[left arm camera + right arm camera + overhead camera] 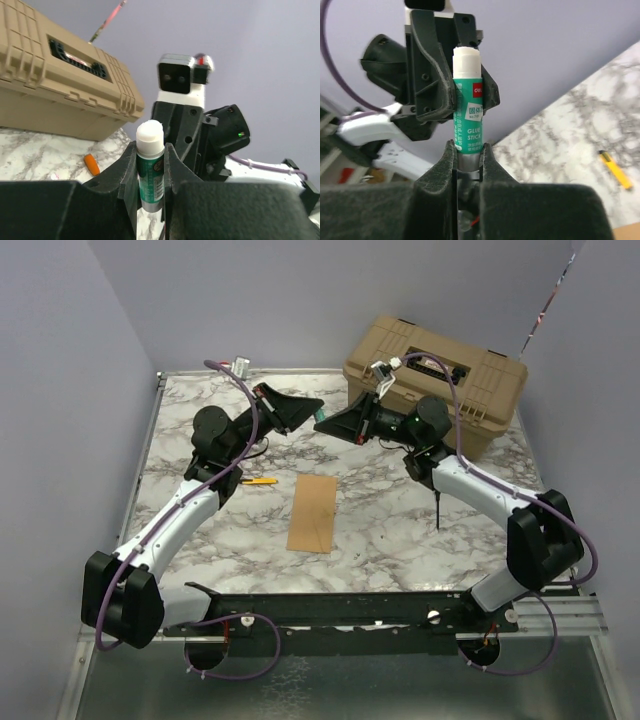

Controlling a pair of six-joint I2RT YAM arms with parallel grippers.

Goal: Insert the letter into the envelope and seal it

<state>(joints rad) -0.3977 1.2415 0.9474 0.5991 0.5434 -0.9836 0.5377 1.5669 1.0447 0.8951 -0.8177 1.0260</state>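
Well above the tabletop (400, 525), toward its far side, both hands meet on a glue stick (468, 112). The left hand (150, 150) is clenched on the green barrel, with the white cap poking out past its fingers. The right hand (468, 146) is pinched onto the grey base end.

The envelope (313, 512) lies flat on the tabletop between the arms, and neither hand touches it. No separate letter shows. It may be inside already, but I cannot tell.

The step looks like passing the still-capped glue stick from the right hand to the left. To do it well, the left hand should hold the barrel firm while the right lets go of the base. A sideways pull could lever the stick out of either grip. Once the cap is off, raise only a little glue, since a long tip would likely smear.
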